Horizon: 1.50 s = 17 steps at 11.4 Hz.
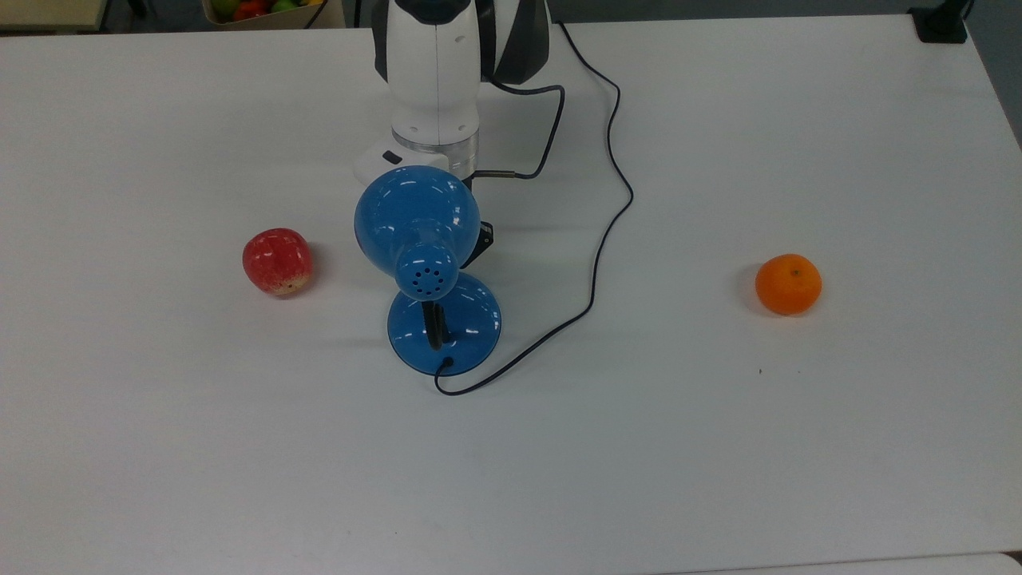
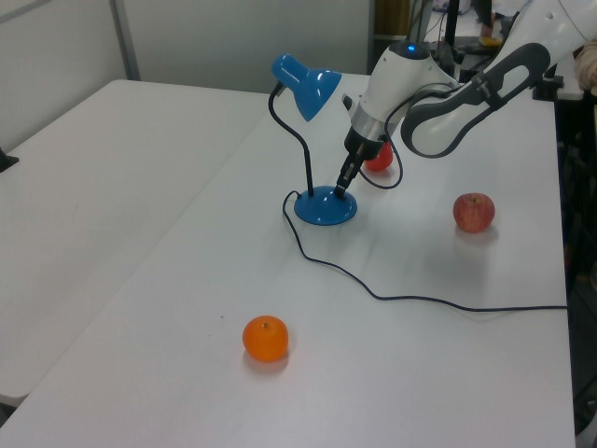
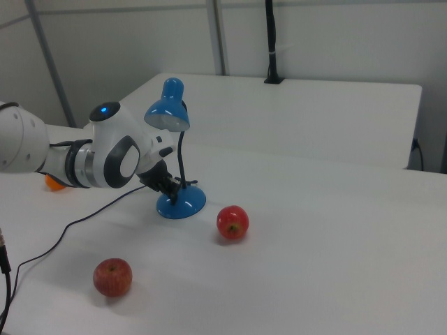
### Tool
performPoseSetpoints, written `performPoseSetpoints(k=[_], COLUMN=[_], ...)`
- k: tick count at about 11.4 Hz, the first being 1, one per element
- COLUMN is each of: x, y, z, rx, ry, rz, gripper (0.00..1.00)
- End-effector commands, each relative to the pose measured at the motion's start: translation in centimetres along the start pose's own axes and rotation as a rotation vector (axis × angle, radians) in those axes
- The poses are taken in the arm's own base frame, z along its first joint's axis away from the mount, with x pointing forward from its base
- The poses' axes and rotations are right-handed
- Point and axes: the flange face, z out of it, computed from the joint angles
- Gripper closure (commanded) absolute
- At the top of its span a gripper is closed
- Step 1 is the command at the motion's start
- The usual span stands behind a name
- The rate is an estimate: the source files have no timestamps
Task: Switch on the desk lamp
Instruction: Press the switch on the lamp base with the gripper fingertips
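the desk lamp (image 1: 421, 239) stands near the middle of the white table (image 1: 718, 439) in the top view, its round blue base (image 1: 463, 327) just below the dome shade (image 1: 417, 214), which hides much of what lies under it. in the left view the lamp (image 2: 308, 84) sits in the upper middle of the frame, its black neck (image 2: 303, 149) curving down to the base (image 2: 325, 207). a thin black cord (image 1: 611, 216) leaves the near edge of the base in the top view, loops toward the right of the frame and runs up to the top edge.

the end effector (image 2: 341, 187) comes down at a slant from the white arm (image 2: 401, 84) in the left view, and its dark tip meets the upper right edge of the lamp base. in the right view the end effector (image 3: 171, 185) lies at the left side of the base (image 3: 183, 204), low beside the neck. whether its fingers are parted or closed i cannot tell.

a red apple (image 1: 277, 261) lies at the left of the lamp in the top view, well apart from it, and an orange (image 1: 788, 283) lies far off at the right of the frame. the right view shows a second apple (image 3: 112, 277) in the lower left of the frame, with the first one (image 3: 232, 222) just right of the lamp base. in the top view a box of fruit (image 1: 263, 11) sits at the upper edge beyond the table.
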Motion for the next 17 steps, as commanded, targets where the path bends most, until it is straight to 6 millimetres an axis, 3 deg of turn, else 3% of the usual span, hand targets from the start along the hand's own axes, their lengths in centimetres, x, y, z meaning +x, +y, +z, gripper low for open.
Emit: performPoseSetpoints(k=[1,4,7,9,14,17], x=[0.1,0.0,0.2,0.6,-0.5,-1.1], y=[0.1,0.0,0.2,0.8,1.0,1.4], z=[1.4,1.7,0.9,-1.0,-5.2,-10.1], rx=[-0.02,-0.027,-0.03,-0.036,-0.082,-0.109], ry=[0.024,0.02,0.024,0.032,-0.173,-0.273], rz=[-0.013,-0.032,-0.03,-0.02,-0.021,-0.021], gripper=[1.0,1.0,1.0,1.0,1.0,1.0])
